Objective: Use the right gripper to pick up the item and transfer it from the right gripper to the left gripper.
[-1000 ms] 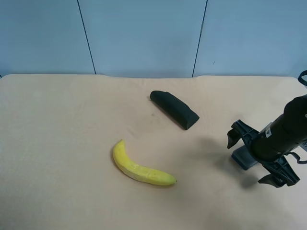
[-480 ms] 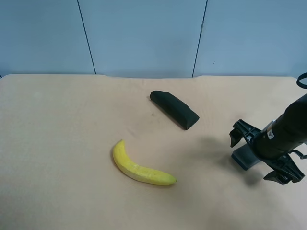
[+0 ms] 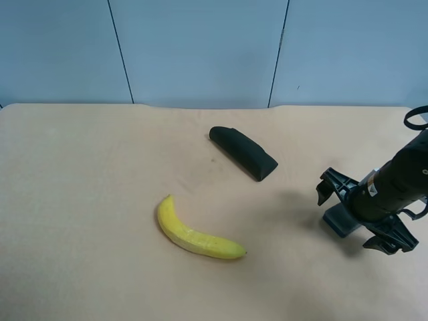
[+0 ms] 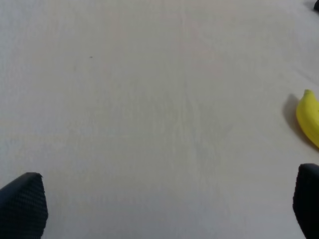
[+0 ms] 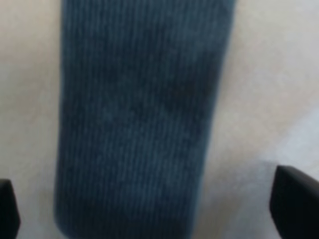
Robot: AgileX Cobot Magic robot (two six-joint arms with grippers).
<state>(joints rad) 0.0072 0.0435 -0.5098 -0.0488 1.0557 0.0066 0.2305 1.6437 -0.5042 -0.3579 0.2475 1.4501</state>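
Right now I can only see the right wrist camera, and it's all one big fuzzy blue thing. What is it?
Observer: The high camera shows it is a small eraser lying on the table, with your open right hand right over it.
Operator: Is the other hand close enough to take it?
Observer: I'd guess not. The left wrist camera shows the left hand open over bare table, with only the tip of a banana at the picture's edge and no eraser in sight.
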